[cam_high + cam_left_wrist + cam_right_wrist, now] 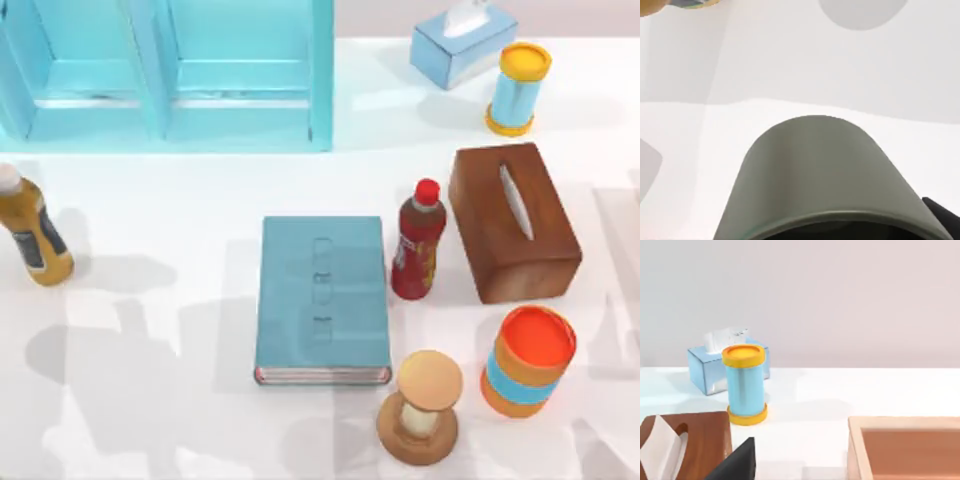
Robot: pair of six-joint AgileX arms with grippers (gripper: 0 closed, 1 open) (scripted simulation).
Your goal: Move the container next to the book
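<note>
Right against the left wrist camera, the container (822,170) looms as a grey-olive cylinder with its dark mouth toward the lens and white table (685,150) beyond it. A dark sliver of the left gripper (941,219) shows at the container's rim. That gripper is clamped on the container. How the container lies relative to the book cannot be told. Past it, at the far edge of that view, sits the base of a yellow-brown bottle (670,4).

From above, the book (322,298) lies flat near the table's middle, teal cover up, pale page edges along its near side. The yellow-brown bottle (32,232) stands well to the book's left. Just right of the book stands a red-capped bottle (418,242). A brown wooden tissue box (513,222) sits farther right. A wooden hourglass (421,408) is at the book's near right corner, with an orange canister (528,360) beyond it. Behind the book is a blue shelf unit (170,70). A light-blue tissue box (463,42) and a light-blue can (517,88) stand far back to the book's right.

The right gripper (737,464) shows as a dark wedge near the wooden tissue box (685,445); its state cannot be told.
</note>
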